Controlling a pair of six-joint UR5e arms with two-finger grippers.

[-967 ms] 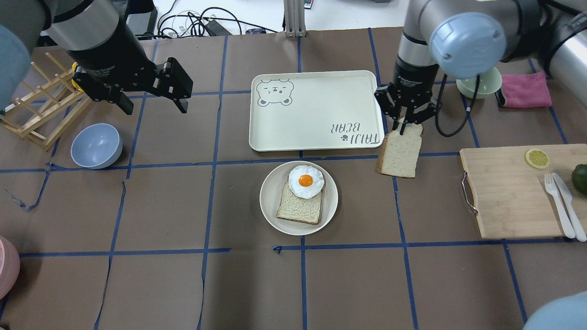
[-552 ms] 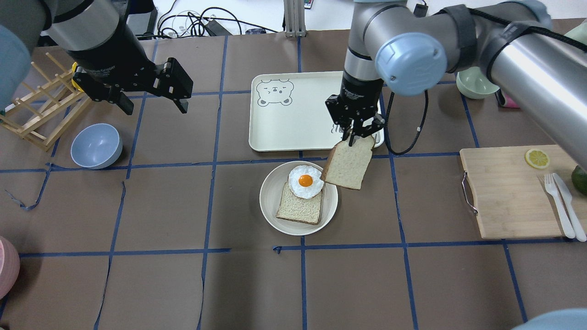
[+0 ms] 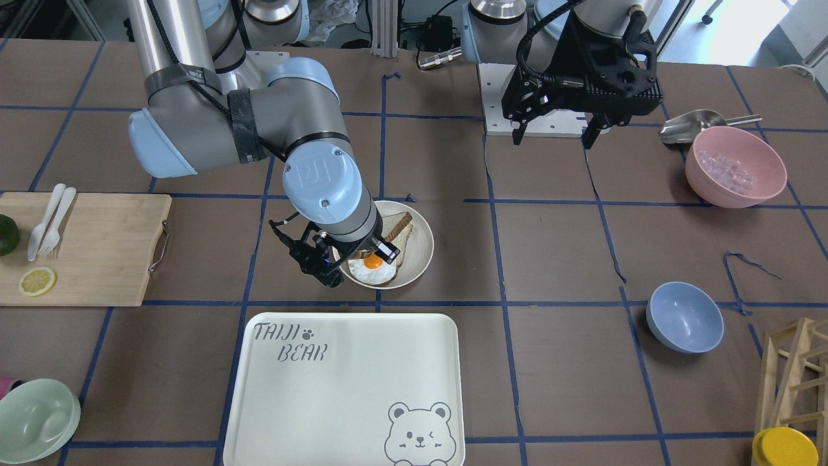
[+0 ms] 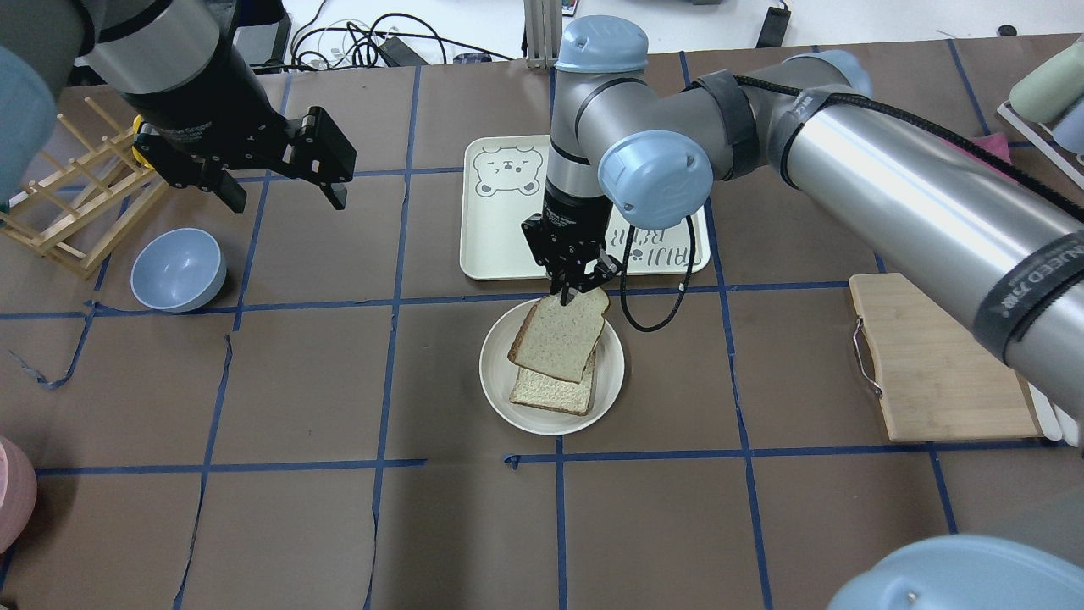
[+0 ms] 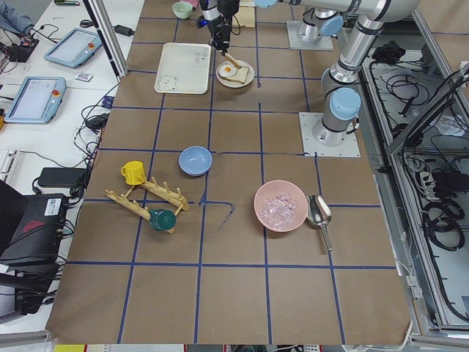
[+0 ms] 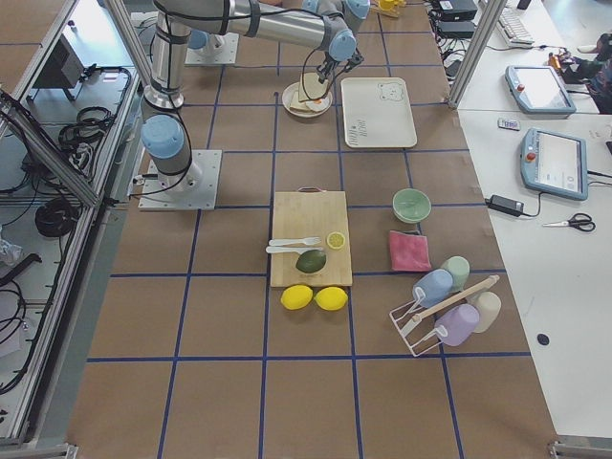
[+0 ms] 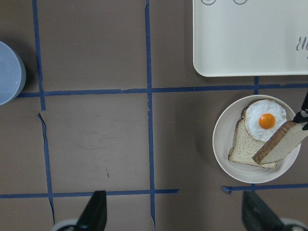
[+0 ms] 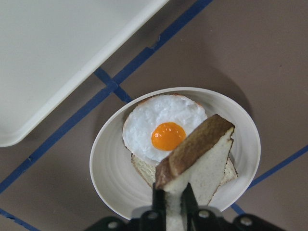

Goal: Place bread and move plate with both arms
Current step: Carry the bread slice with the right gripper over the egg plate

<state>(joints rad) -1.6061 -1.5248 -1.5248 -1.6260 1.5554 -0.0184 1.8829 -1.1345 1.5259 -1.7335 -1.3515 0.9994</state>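
surface (image 4: 296, 525): brown, gridded in blue tape, everything carried on it.
right arm (image 4: 847, 169): stretched across to the middle, wrist pointed down over the plate (image 4: 495, 373).
left arm (image 4: 169, 51): held high on its own side, well apart from the plate.
tray (image 4: 500, 237): laid just beyond the plate, a narrow gap seen between them.
left gripper (image 4: 286, 199): fingers spread wide, nothing held.
plate: set at the centre, with a slice (image 4: 550, 394) and an egg (image 7: 263, 120) carried in it.
bread (image 4: 559, 335): held tilted over the plate, above egg and slice; contact at its low edge cannot be told.
right gripper (image 4: 567, 294): clamped on the bread's upper end.
egg: laid on the slice, yolk up, covered by the bread from overhead.
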